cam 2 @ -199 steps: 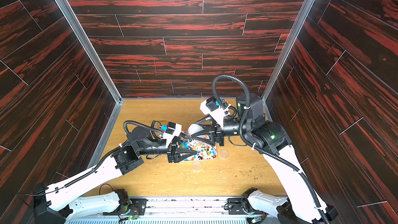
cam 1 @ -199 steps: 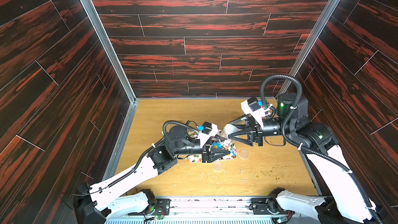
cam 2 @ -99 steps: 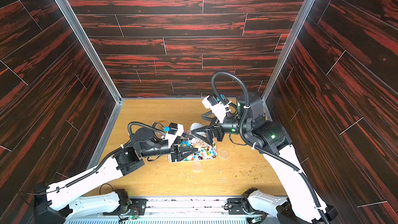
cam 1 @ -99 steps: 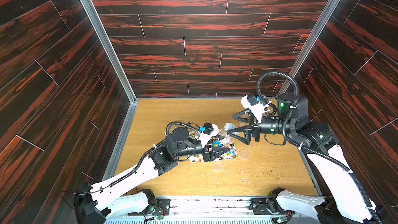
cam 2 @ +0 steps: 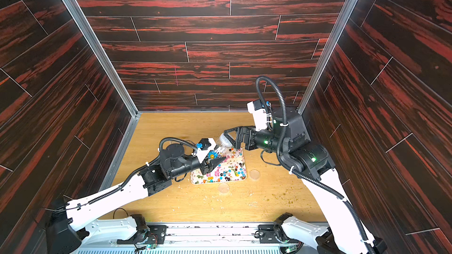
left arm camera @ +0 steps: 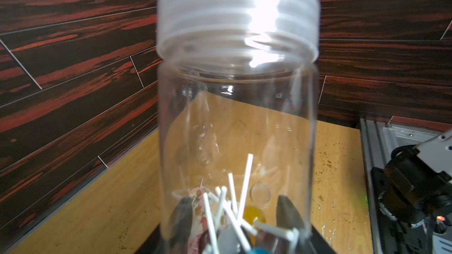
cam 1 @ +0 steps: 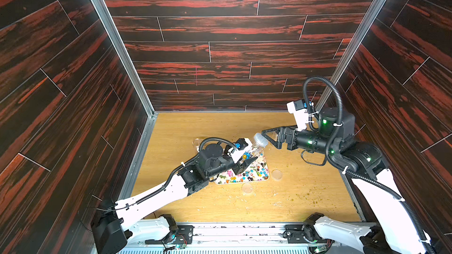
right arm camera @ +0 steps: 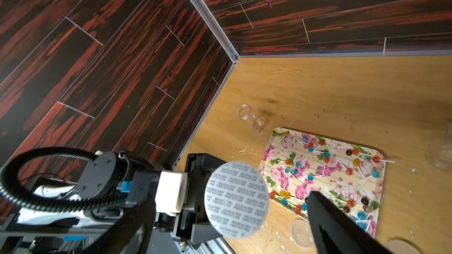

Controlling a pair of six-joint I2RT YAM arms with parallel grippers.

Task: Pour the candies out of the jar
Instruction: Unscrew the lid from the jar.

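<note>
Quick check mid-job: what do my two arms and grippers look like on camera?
The left arm and right arm: white links, black joints, black ribbed hoses; green lights on the right. The left gripper and right gripper: black triangular fingers, white camera blocks with blue plugs.

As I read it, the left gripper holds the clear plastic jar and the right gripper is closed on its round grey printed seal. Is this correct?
One part is wrong: the right gripper is open, its jaws wide apart on either side of the round grey printed seal, as the right wrist view shows. The left gripper does hold the clear plastic jar.
</note>
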